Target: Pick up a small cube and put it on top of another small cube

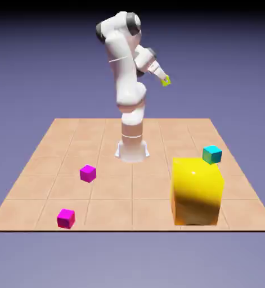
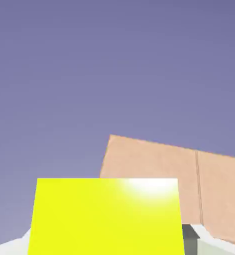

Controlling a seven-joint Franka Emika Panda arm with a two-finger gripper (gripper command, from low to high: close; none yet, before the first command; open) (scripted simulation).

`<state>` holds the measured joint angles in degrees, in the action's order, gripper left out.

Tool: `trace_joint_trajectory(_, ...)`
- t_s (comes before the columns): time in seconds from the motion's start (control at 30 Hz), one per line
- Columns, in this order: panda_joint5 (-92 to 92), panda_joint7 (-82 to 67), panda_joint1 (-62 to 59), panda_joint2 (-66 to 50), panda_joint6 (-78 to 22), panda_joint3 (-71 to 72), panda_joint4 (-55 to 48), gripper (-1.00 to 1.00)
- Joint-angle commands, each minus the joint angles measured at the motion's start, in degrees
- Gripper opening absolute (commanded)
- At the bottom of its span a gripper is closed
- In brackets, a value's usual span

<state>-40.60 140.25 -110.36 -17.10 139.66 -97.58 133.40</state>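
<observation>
Pincer (image 1: 164, 78) is clenched on the small yellow-green cube (image 1: 166, 81); cube is held up in the air, well above the worktop (image 1: 109, 194). In the exterior view the arm (image 1: 125, 67) rises from its base, bends at the top and angles down toward the exterior view's right, cube at the tip. Hand view: cube's bright yellow face fills the bottom middle between the two sides of the pincer, with a white glare patch near its upper right corner. Fingertips mostly hidden by it. Behind it, a corner of the tiled worktop and plain blue-violet backdrop.

Rest of the layout, exterior view: two magenta cubes on the exterior view's left, apart from each other. One magenta cube (image 1: 88, 174) sits farther back, the other magenta cube (image 1: 66, 219) close to the front edge. Huge yellow block (image 1: 196, 192) stands upright on the exterior view's right, near the front edge, shading darker across its front face. Cyan cube (image 1: 212, 154), greenish on one side, shows at the block's top rear corner; can't tell if the two touch. No contact between the held cube and any other cube.
</observation>
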Motion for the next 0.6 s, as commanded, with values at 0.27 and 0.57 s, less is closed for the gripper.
trace_joint_trajectory(0.27, 5.68, -1.87, -14.73, 0.8, -5.1, -18.69, 0.02, -1.0)
trace_joint_trajectory(0.57, 11.35, -3.73, -29.46, 1.61, -10.14, -37.38, 0.04, -1.0)
